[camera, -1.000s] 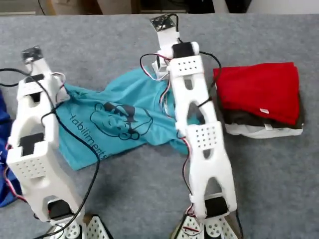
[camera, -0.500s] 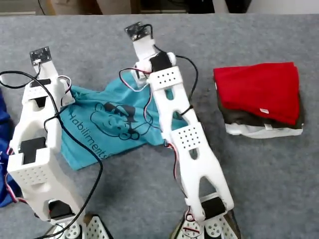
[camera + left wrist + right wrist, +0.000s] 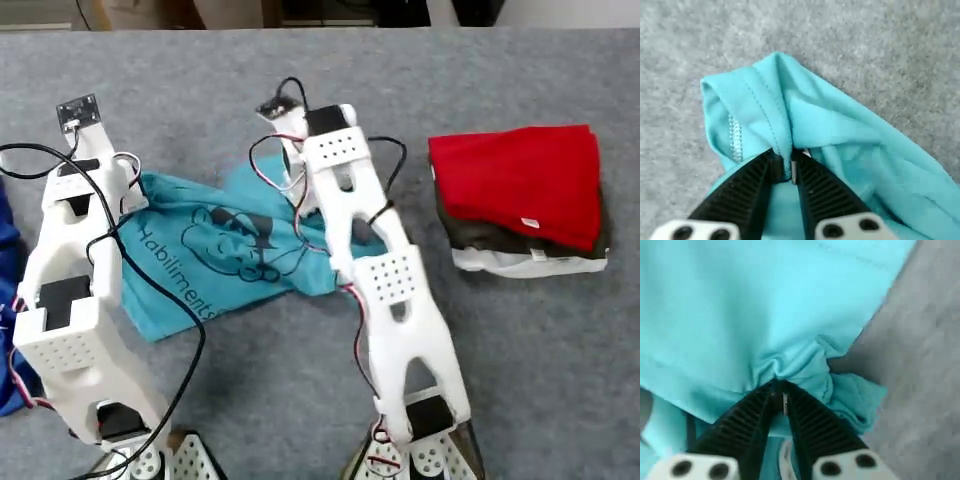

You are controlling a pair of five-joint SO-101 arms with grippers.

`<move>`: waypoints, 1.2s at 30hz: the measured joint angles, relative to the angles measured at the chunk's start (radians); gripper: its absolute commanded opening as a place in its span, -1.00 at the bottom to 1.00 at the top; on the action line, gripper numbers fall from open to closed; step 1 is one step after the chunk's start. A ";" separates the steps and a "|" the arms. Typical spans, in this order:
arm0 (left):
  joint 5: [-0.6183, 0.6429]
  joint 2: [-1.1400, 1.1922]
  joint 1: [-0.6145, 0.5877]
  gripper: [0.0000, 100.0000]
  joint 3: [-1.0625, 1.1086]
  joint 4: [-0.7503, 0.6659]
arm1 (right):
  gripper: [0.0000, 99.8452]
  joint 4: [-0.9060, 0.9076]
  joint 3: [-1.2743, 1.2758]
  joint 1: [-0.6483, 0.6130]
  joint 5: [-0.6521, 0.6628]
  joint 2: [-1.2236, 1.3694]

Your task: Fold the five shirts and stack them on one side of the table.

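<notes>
Teal shirt pinched at two spots on the worktop.

From above, the teal shirt lies crumpled between my two arms. My left gripper is at its left corner. My right gripper seems to sit on its right part, though the arm hides most of it. A folded stack, red on top, lies well apart to the right, and a blue shirt shows at the left edge. At my left wrist, the left gripper is clenched on a hemmed fold of the teal shirt. At my right wrist, the right gripper is clamped on a bunched pucker of the teal shirt.
</notes>
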 measured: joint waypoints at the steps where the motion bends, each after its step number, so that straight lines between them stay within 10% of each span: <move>1: 0.000 0.000 0.000 -0.96 0.000 0.000 | -0.99 -0.005 0.084 0.009 0.000 -0.046; 11: 0.000 0.000 0.000 -0.96 0.000 0.000 | -0.38 -0.172 0.442 0.071 -0.005 -0.351; 26: 0.000 0.000 -0.002 -0.96 0.000 0.000 | -0.37 -0.304 0.333 0.077 -0.023 -0.473; 36: 0.000 0.000 -0.002 -0.96 0.000 0.000 | -0.36 -0.367 0.029 0.038 -0.215 -0.061</move>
